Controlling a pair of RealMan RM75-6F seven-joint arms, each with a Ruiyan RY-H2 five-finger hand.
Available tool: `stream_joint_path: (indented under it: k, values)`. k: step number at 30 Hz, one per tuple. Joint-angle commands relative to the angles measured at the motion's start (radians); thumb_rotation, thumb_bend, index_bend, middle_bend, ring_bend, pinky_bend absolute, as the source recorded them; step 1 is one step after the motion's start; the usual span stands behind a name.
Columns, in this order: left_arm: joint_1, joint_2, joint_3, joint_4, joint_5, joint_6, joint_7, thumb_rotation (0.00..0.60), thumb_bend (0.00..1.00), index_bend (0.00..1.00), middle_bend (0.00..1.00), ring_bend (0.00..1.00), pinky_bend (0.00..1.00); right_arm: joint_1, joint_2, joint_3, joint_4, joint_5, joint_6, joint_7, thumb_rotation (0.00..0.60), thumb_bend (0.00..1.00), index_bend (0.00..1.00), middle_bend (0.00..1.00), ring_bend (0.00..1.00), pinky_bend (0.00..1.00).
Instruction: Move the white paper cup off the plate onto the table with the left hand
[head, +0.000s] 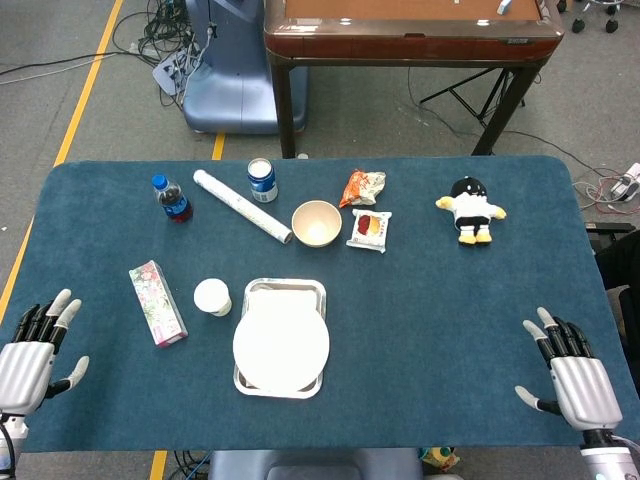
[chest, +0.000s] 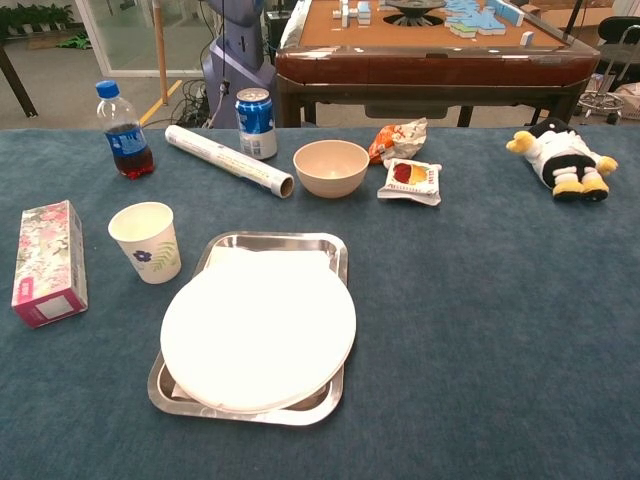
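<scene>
The white plate (chest: 258, 335) hides most of the metal tray (chest: 335, 262) beneath it.

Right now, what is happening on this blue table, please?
Nothing is being handled. The white paper cup with a flower print stands upright on the blue table cloth, beside the round white plate that lies on a steel tray, not on the plate. The left hand and the right hand are both open and empty, fingers spread, at the near corners of the table, far from the cup.
</scene>
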Motion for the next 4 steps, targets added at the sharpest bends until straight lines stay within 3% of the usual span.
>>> stream_joint_path:
  k: [1,4]
  values:
    - [-0.001,0.001,-0.005,-0.002,0.000,-0.006,-0.002,0.600,0.32,0.00,0.00,0.00,0.00,0.001,-0.001,0.002,0.001,0.003,-0.006,-0.001,0.600,0.22,0.00,0.00,0.00,0.00]
    - [-0.001,-0.002,-0.007,0.004,0.002,-0.014,-0.004,0.600,0.32,0.00,0.00,0.00,0.00,0.003,-0.005,0.002,0.002,0.004,-0.013,-0.008,0.600,0.22,0.00,0.00,0.00,0.00]
